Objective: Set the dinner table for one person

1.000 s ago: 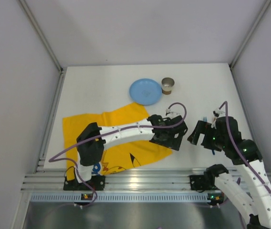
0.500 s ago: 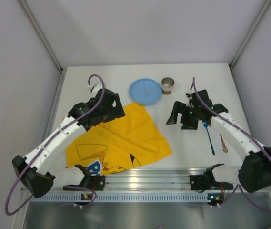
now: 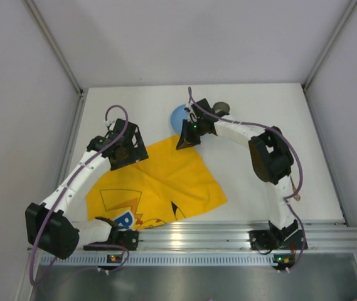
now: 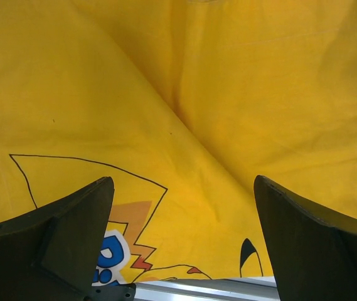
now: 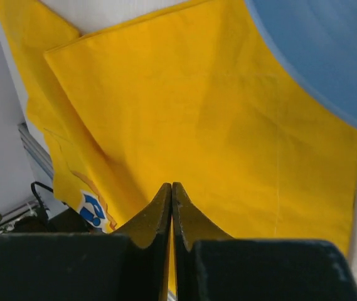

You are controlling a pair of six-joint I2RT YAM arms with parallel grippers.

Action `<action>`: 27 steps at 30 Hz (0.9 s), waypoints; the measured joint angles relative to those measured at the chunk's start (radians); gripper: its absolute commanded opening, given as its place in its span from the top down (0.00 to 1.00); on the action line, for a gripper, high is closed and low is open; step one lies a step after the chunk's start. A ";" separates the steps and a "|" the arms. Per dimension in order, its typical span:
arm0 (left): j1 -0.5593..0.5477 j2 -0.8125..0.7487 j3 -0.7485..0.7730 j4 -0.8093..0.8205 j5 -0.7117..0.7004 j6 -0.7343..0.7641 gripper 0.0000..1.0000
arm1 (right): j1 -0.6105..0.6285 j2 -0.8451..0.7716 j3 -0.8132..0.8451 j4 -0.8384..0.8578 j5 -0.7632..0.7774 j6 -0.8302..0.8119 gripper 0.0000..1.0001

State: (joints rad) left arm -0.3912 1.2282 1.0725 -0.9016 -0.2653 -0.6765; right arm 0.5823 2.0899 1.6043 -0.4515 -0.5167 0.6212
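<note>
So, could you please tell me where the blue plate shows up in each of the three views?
Top external: the blue plate is in the upper middle of the picture, mostly hidden under the right arm.
Left wrist: not in it.
Right wrist: upper right corner, only an arc of its rim.
Shared landmark: the yellow cloth, seen in all three views.
</note>
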 measured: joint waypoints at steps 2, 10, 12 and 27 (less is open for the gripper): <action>0.028 0.000 -0.010 0.010 0.021 0.018 0.02 | 0.009 0.070 0.042 0.008 -0.008 0.012 1.00; 0.105 0.005 -0.016 0.012 0.061 0.090 0.02 | -0.012 0.111 -0.048 0.036 0.024 0.021 1.00; 0.122 0.016 -0.016 0.013 0.068 0.107 0.02 | -0.032 0.054 -0.139 0.057 0.029 0.017 1.00; 0.146 0.177 0.055 0.066 0.112 0.152 0.07 | -0.252 -0.507 -0.652 -0.025 0.314 -0.064 1.00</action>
State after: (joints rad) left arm -0.2455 1.4052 1.1271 -0.8356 -0.1532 -0.5243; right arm 0.3305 1.5833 0.9520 -0.4763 -0.2024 0.5571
